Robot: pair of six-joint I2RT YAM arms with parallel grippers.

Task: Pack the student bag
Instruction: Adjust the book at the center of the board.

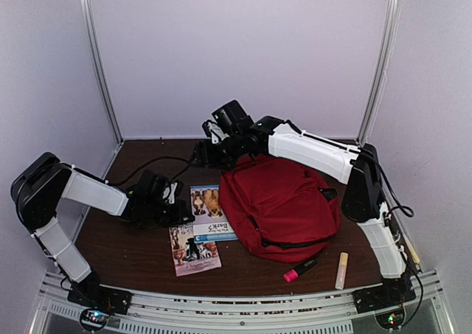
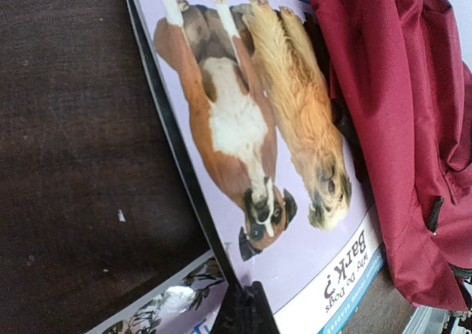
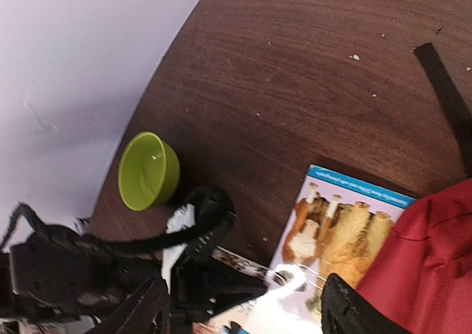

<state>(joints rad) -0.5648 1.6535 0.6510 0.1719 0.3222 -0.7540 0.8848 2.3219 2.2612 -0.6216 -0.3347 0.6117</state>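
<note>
The student bag point(image 1: 284, 205) is a big red backpack lying at the table's right centre, also seen as the red bag point(image 2: 405, 127) and as the bag point(image 3: 431, 260). A dog picture book point(image 1: 208, 207) lies against the bag's left side. My left gripper point(image 2: 247, 304) is shut on the left edge of this book point(image 2: 251, 113), and that edge is raised off the wood. My right gripper point(image 3: 243, 315) hangs open above the table's back, left of the bag, with nothing between its fingers point(image 3: 354, 312). From above, the right gripper point(image 1: 209, 148) sits behind the book.
A second book point(image 1: 193, 251) lies partly under the dog book, nearer the front. A pink marker point(image 1: 299, 270) and a cream stick point(image 1: 341, 269) lie in front of the bag. A green bowl point(image 3: 147, 170) stands by the left wall, beyond the left arm point(image 3: 206, 275).
</note>
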